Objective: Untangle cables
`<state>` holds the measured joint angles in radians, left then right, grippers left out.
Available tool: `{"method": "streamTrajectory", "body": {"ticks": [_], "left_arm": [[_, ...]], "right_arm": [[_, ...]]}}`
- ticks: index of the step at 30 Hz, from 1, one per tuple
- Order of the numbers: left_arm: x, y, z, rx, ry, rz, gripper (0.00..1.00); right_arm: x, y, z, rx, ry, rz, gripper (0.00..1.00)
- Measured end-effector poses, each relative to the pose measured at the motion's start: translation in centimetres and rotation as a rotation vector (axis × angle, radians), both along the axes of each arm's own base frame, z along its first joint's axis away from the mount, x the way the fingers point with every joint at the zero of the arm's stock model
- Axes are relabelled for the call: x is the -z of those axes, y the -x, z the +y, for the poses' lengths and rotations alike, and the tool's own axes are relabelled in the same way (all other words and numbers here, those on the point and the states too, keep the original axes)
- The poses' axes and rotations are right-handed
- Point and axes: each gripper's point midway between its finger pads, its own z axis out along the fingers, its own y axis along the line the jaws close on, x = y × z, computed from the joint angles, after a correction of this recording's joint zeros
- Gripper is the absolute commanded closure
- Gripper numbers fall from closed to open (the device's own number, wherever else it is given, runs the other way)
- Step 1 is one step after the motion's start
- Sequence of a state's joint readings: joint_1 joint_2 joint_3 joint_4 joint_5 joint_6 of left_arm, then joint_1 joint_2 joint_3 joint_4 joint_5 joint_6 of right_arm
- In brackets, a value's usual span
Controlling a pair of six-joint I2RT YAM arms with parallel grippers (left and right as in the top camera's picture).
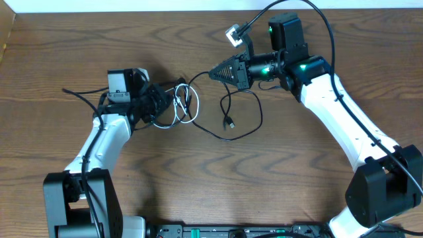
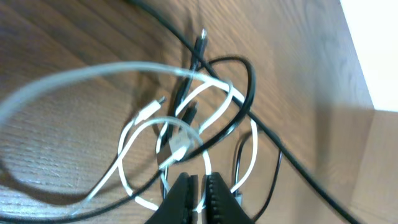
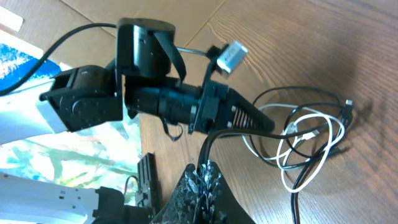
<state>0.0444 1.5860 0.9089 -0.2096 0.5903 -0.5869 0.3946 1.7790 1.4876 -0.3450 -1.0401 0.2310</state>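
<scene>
The white cable (image 1: pixel 187 106) lies in small loops on the wooden table, tangled with the black cable (image 1: pixel 258 122). My left gripper (image 1: pixel 165 100) is at the left side of the coils. In the left wrist view its jaws (image 2: pixel 199 186) are almost shut above the cables, with the black cable (image 2: pixel 249 81) crossing over the loops. My right gripper (image 1: pixel 213 73) hovers up and to the right of the tangle. It is shut (image 3: pixel 205 168) on the black cable (image 3: pixel 208 146), which runs from it down to the white cable (image 3: pixel 314 165) loops.
The black cable's free plug (image 1: pixel 229 123) lies right of the tangle inside a wide loop. Thick robot wires (image 1: pixel 79 96) arc over the right arm (image 1: pixel 317 20) and trail left of the left arm. The table's far edge (image 1: pixel 198 12) meets a white wall.
</scene>
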Motion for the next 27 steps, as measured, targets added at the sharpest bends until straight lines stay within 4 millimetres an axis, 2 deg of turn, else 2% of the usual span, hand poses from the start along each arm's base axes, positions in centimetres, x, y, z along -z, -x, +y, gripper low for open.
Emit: {"method": "streamTrajectory", "body": {"ticks": [2, 9, 19, 26, 27], "left_arm": [[0.1, 0.4, -0.5, 0.028, 0.002, 0.002, 0.65], [1.1, 1.1, -1.6, 0.064, -0.048, 0.015, 0.65], [1.5, -0.7, -3.1, 0.062, -0.211, -0.076, 0.60], [3.8, -1.1, -1.8, -0.009, -0.312, -0.031, 0.59], [3.9, -1.1, -1.6, -0.015, -0.319, -0.028, 0.61]], "right_arm": [[-0.1, -0.1, 0.0, -0.001, -0.005, -0.009, 0.99], [-0.3, 0.0, 0.0, -0.008, -0.012, -0.009, 0.99], [-0.4, 0.2, 0.0, -0.016, -0.017, -0.005, 0.99], [-0.5, 0.4, 0.1, -0.031, -0.027, -0.001, 0.99], [-0.5, 0.4, 0.1, -0.031, -0.027, -0.001, 0.99]]}}
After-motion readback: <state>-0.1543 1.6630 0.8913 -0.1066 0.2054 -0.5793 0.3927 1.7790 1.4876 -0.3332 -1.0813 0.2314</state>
